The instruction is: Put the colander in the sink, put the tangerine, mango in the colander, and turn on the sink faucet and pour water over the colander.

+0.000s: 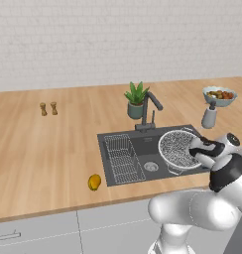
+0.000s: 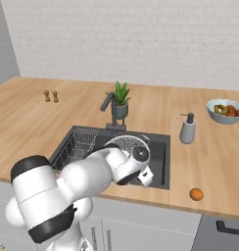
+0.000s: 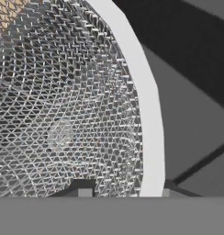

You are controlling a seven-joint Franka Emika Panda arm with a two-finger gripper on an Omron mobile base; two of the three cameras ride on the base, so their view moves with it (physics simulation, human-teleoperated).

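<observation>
The round wire-mesh colander [image 1: 176, 148] hangs tilted over the right half of the dark sink [image 1: 145, 147], and it also shows in the right base view [image 2: 125, 142]. My gripper [image 1: 194, 149] is open around its white rim at the right side. In the hand view the colander rim [image 3: 148, 114] passes between my fingertips [image 3: 84, 188] of the gripper [image 3: 125, 189]. The yellow mango [image 1: 94, 182] lies on the counter left of the sink, by its front left corner. An orange tangerine [image 2: 196, 194] rests near the counter's front edge, right of the sink. The dark faucet [image 1: 149, 106] stands behind the basin.
A flat wire rack [image 1: 121, 158] lies in the sink's left half. Behind the sink stands a potted plant [image 1: 136, 99]; right of the sink stands a grey soap bottle [image 1: 210, 115]. A bowl of mixed fruit [image 1: 219, 95] sits far right; two small shakers [image 1: 48, 108] far left.
</observation>
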